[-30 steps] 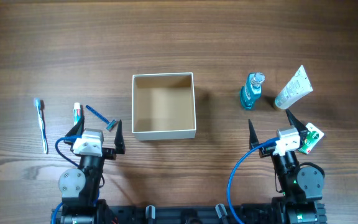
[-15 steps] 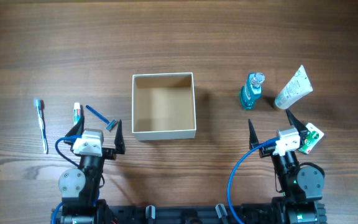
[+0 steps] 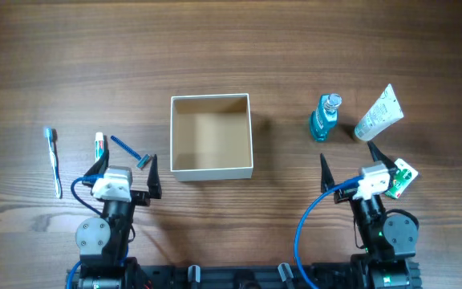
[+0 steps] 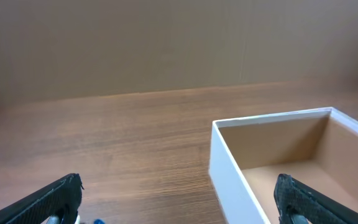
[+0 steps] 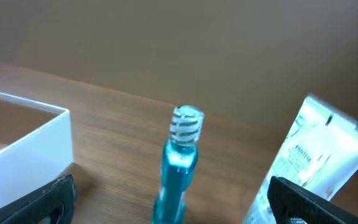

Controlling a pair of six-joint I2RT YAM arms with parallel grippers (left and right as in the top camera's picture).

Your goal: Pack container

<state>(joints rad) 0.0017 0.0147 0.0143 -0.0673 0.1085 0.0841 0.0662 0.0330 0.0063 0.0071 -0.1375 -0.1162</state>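
Waiting at the near edge of the wooden table (image 3: 231,48), the left gripper (image 3: 127,166) and right gripper (image 3: 347,156) both stand with jaws spread wide and nothing between them. A green-and-white packet (image 3: 403,178) lies just beside the right gripper. A blue razor (image 3: 127,149), a small tube (image 3: 99,144) and a toothbrush (image 3: 54,159) lie near the left one.

Between the arms, slightly farther out, sits the container (image 3: 212,170), open side up and empty. It looks like thin, light cardboard that is stiff enough to keep its shape, but it would likely skid on the smooth wood if nudged. The best hold is probably a pinch over one wall's rim, near a corner. Farthest out on the right, a blue bottle (image 3: 324,117) stands upright, with a white tube (image 3: 379,112) standing beside it.
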